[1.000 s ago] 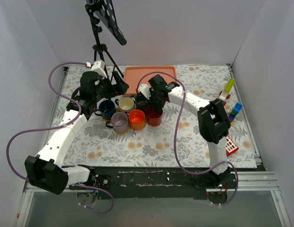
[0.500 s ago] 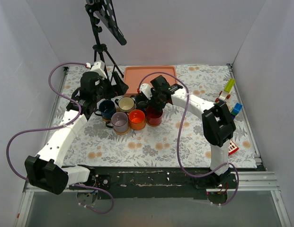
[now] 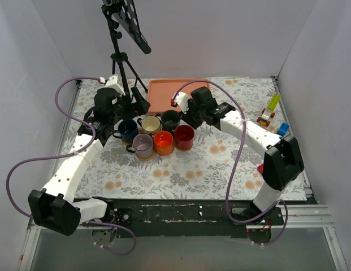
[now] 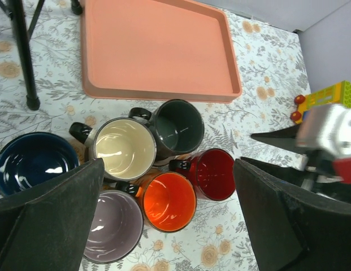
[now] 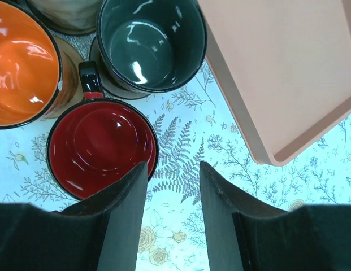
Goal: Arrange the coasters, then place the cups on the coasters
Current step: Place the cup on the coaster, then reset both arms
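Six cups stand clustered in two rows: navy blue [image 3: 128,130], cream [image 3: 151,124] and dark green [image 3: 170,119] behind, lilac [image 3: 143,145], orange [image 3: 163,141] and red [image 3: 184,136] in front. Coasters show only as rims beneath them: a dark brown one [image 5: 104,76] under the dark green cup, a tan one [image 5: 70,84] under the orange cup. My left gripper [image 3: 137,107] [image 4: 168,169] hovers wide open above the cluster, holding nothing. My right gripper [image 3: 189,118] [image 5: 172,169] is open over bare cloth just right of the red cup [image 5: 102,147], gripping nothing.
A pink tray [image 3: 178,93] lies right behind the cups. Behind the left gripper stands a black tripod [image 3: 121,62], one leg [image 4: 25,62] close by. Toy bricks [image 3: 271,110] sit along the right edge. White walls enclose the floral cloth.
My right gripper has drawn back from the red cup toward the tray, leaving the cup standing free, and its elbow has swung out to the right. The left arm has barely shifted.
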